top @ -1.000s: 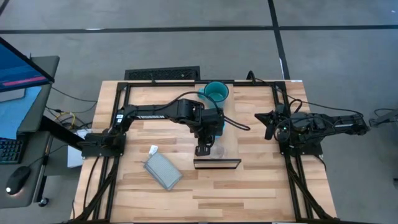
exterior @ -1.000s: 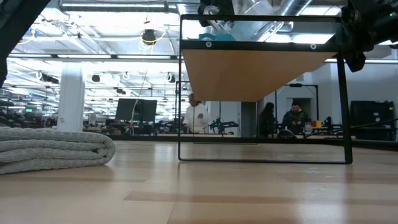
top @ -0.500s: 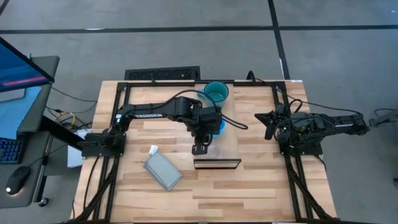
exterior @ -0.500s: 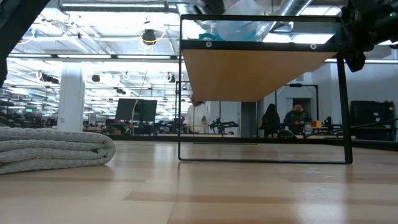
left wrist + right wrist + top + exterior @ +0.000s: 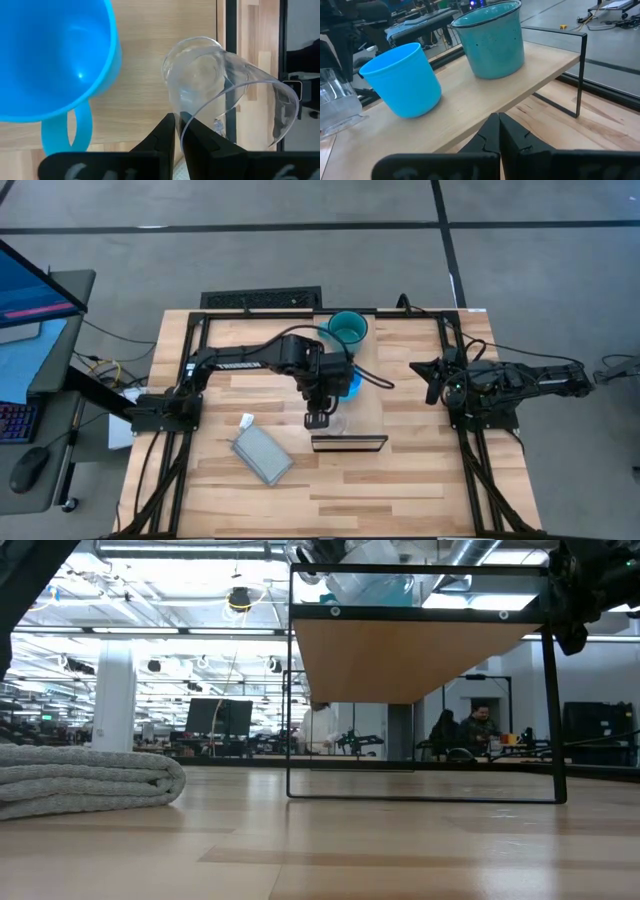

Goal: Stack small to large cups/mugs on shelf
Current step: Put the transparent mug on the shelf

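Glass cup (image 5: 220, 95) pinched at its rim by left gripper (image 5: 179, 130).

teal mug (image 5: 492, 42), blue mug (image 5: 405, 82), clear cup (image 5: 220, 85)

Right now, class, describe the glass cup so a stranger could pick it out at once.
Find the raised wooden shelf mid-table. Three vessels sit on it in a row: teal mug, blue mug, then the glass cup, its rim pinched by the left gripper. It alone is clear, handleless and tilted.
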